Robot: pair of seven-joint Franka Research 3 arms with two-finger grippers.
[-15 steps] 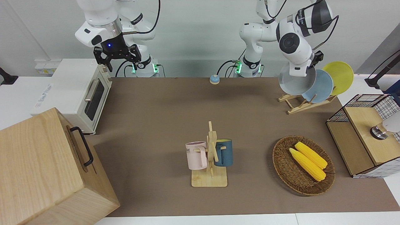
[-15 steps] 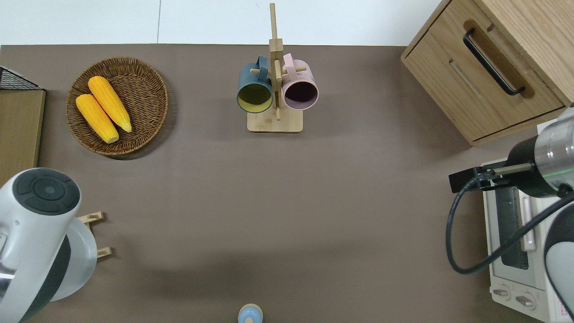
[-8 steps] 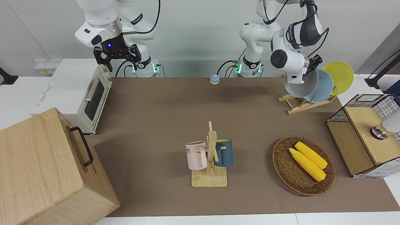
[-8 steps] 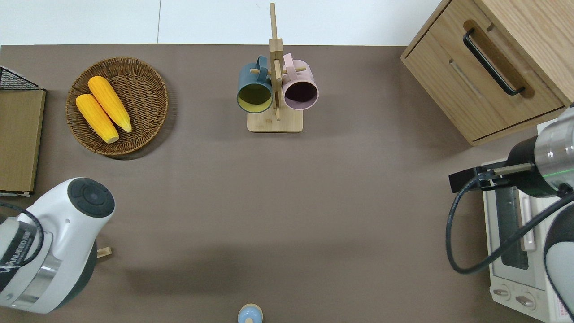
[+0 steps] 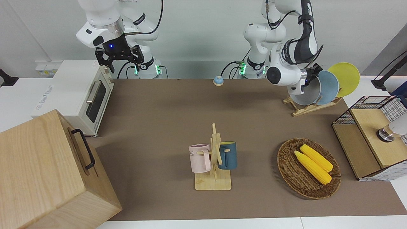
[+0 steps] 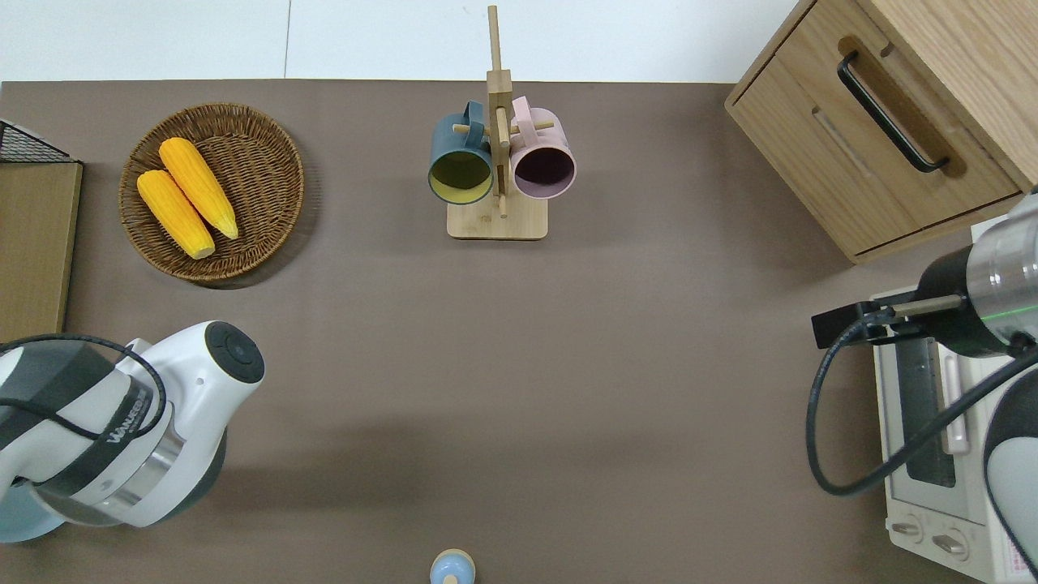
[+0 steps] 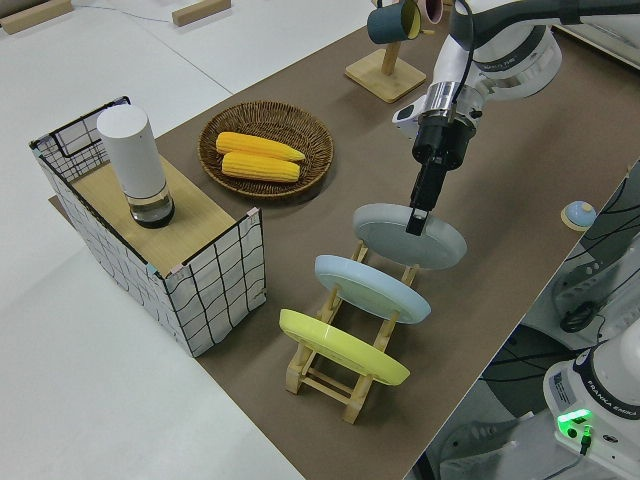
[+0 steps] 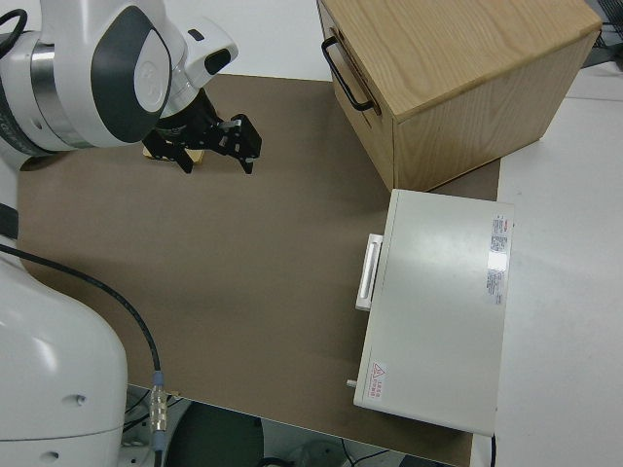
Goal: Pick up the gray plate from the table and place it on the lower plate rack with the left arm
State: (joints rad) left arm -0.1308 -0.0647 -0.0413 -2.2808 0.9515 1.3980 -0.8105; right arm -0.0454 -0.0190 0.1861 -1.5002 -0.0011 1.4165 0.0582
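Your left gripper (image 7: 417, 222) has its jaws pinched on the rim of the gray plate (image 7: 400, 233), gripping the upper edge, next to the blue plate, with the black fingers (image 7: 424, 195) reaching down from the wrist onto that rim. The gray plate sits tilted at the lowest end of the lower plate rack (image 7: 345, 375), its bottom edge down among the wooden rails and pegs, though you cannot tell whether it is fully seated in a slot. Just beside it on the same rack leans the sky-blue plate (image 7: 370, 287), and next along stands the yellow plate (image 7: 340, 345); the three overlap like fanned cards, so the gray plate's upper face has only a narrow gap to the blue one. In the front view the left arm (image 5: 287, 68) covers part of the gray plate, and in the overhead view the arm hides the rack altogether. Farther from the robots than the rack lies the wicker basket (image 5: 287, 171) with two corn cobs (image 5: 313, 163), and toward the left arm's end of the tabletop stands the wire-sided box (image 7: 215, 285), near the rack. Toward the middle the brown surface lies bare as far as the mug stand (image 5: 213, 171). Your right gripper (image 5: 118, 58) is parked with its jaws spread.
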